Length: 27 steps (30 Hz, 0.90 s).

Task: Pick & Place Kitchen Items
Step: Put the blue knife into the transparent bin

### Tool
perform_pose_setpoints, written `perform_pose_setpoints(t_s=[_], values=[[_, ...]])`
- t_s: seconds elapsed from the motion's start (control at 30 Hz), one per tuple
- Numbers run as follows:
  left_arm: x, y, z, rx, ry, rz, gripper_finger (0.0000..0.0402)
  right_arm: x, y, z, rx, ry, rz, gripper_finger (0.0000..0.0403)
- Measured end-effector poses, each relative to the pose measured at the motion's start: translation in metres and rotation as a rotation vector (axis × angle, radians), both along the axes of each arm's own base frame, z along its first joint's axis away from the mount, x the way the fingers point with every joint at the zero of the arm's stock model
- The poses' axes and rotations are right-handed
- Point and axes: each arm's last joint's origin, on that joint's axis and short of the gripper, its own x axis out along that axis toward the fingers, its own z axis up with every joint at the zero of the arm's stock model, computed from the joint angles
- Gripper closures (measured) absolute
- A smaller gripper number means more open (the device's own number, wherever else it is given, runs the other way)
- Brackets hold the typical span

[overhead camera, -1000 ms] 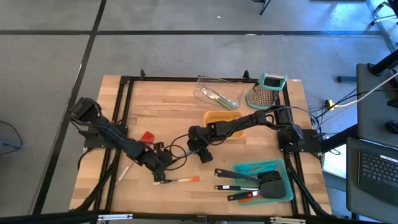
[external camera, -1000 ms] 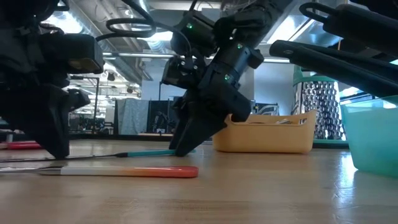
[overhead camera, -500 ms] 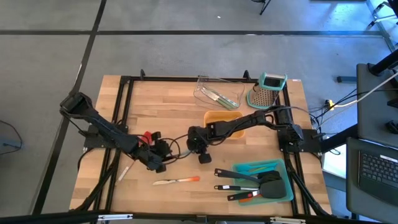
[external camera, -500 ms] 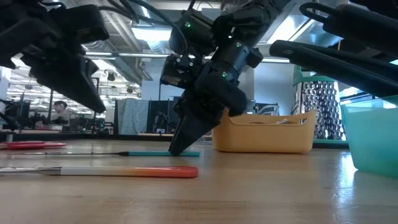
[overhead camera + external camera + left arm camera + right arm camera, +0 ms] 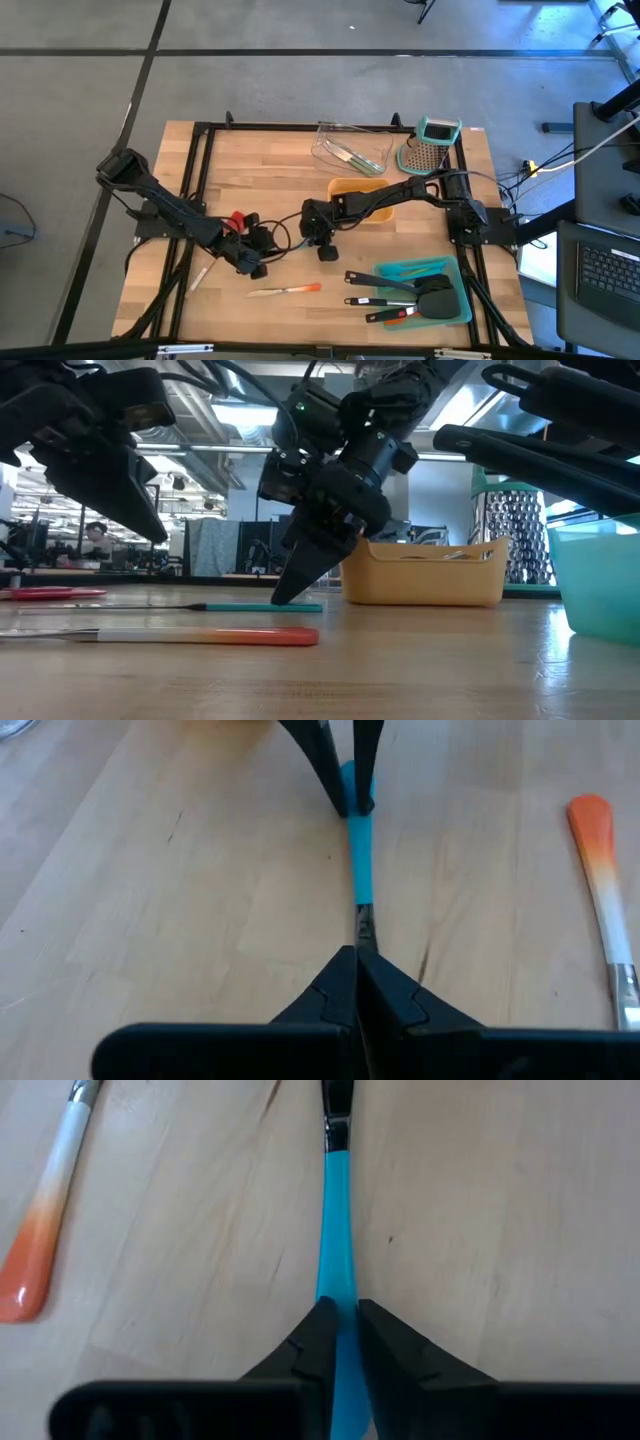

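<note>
1. The right gripper (image 5: 340, 1325), at the centre of the high view, has its fingers pinched onto the teal-handled utensil (image 5: 336, 1230), which lies flat on the table (image 5: 290, 180).
2. The left gripper (image 5: 357, 982), lower left of centre, is fully closed and holds nothing; its tips sit above the utensil's dark far end.
3. An orange-tipped utensil (image 5: 285, 291) lies nearby, below both grippers.

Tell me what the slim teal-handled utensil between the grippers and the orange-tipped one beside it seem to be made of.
The slim teal-handled utensil looks like smooth plastic or silicone with an even sheen, and its far end looks dark, perhaps metal. The orange-tipped utensil has a glossy handle fading from orange to white, likely plastic, ending in a shiny, metal-looking part.
</note>
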Motion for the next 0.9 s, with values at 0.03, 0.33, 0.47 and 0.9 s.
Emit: perform_pose_setpoints(t_s=[0.03,0.33,0.47,0.9], values=[[0.000,0.000,0.000,0.001,-0.001,0.001,0.0400,0.001,0.000,0.001,0.002,0.001,-0.007,0.0358],[-0.006,-0.011,0.000,-0.037,-0.019,-0.008,0.0400,0.004,0.019,0.017,-0.098,0.019,0.014,0.0260],[-0.021,-0.015,-0.020,-0.100,0.014,0.033,0.0400,0.003,0.028,0.017,-0.141,0.011,0.034,0.0224],[-0.040,-0.016,-0.063,-0.192,-0.035,0.127,0.0400,0.003,0.029,0.017,-0.126,0.020,0.013,0.0209]])
